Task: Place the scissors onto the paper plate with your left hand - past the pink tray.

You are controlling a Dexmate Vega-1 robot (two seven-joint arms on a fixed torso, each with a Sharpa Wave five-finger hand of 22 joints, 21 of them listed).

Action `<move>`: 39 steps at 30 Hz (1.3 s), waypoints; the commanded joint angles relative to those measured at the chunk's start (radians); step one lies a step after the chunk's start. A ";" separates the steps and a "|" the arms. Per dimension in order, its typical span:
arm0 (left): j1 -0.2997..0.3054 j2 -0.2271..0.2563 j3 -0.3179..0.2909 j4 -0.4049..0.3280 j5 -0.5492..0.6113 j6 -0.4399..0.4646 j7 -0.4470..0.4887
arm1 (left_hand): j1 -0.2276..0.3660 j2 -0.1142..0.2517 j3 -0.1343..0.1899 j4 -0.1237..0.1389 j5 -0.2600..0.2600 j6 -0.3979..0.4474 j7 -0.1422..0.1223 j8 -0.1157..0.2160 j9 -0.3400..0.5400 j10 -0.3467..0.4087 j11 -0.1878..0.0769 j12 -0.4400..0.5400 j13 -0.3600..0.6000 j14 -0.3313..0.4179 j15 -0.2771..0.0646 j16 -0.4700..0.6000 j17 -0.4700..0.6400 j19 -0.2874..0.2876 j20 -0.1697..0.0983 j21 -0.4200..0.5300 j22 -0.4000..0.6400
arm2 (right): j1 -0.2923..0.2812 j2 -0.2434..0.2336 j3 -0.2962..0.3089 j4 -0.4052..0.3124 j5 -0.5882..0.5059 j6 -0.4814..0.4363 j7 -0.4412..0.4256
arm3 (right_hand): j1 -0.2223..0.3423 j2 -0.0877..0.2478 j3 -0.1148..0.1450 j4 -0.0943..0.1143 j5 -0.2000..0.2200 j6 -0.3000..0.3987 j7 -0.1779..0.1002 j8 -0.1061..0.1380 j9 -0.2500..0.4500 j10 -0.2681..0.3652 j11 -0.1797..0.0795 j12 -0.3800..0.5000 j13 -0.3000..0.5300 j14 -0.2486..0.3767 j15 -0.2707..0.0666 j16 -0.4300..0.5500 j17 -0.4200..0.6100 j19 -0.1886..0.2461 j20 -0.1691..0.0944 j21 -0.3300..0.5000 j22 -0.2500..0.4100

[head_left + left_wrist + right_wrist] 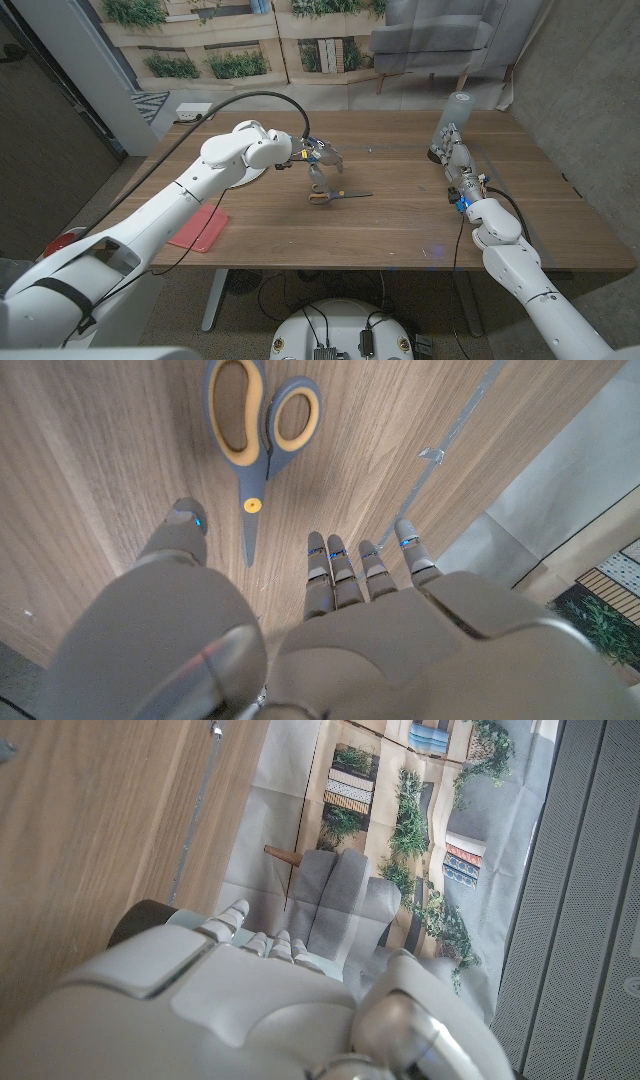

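Note:
The scissors (pixel 335 196), with yellow and grey-blue handles, lie closed on the wooden table near its middle; in the left wrist view the scissors (pixel 258 430) lie just beyond my fingertips (pixel 345 565). My left hand (pixel 322 160) hovers directly over the handles, fingers spread and pointing down, holding nothing. The thumb (pixel 185 525) is on one side of the blade and the fingers on the other. A white paper plate (pixel 252 180) peeks out from under my left forearm, mostly hidden. The pink tray (pixel 200 228) lies near the table's front left edge.
My right hand (pixel 456 152) stands at the right side of the table, beside a clear cup (pixel 455 108) on a dark base (pixel 140 920); its fingers (pixel 250 942) reach out straight. A black cable (pixel 250 98) arcs over the left arm.

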 commanded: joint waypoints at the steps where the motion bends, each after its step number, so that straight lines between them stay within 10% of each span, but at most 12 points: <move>1: 0.011 -0.005 0.000 0.037 0.030 0.005 0.078 | 0.011 0.005 -0.007 0.003 0.010 0.018 -0.004 0.000 0.002 0.014 -0.009 0.009 0.005 0.007 -0.005 0.011 0.000 -0.108 -0.009 0.012 0.003 | 0.003 -0.001 -0.004 0.004 -0.006 0.000 0.001 | -0.002 -0.003 0.001 -0.006 0.007 0.002 -0.001 0.003 0.004 0.000 0.001 -0.005 0.004 -0.011 0.003 0.000 0.002 0.000 -0.004 0.005 0.003; 39: -0.048 -0.046 0.081 0.149 0.033 -0.059 0.136 | 0.031 -0.023 -0.034 -0.003 0.028 0.071 -0.012 -0.001 0.003 0.057 -0.023 0.034 0.012 0.050 -0.022 0.012 -0.001 -0.045 -0.032 0.056 0.004 | 0.027 0.003 0.002 0.044 -0.004 0.004 0.008 | 0.000 -0.002 0.002 -0.008 0.008 0.002 0.002 0.003 0.004 0.000 0.003 -0.006 0.004 -0.011 0.005 0.000 0.002 -0.001 -0.004 0.005 0.003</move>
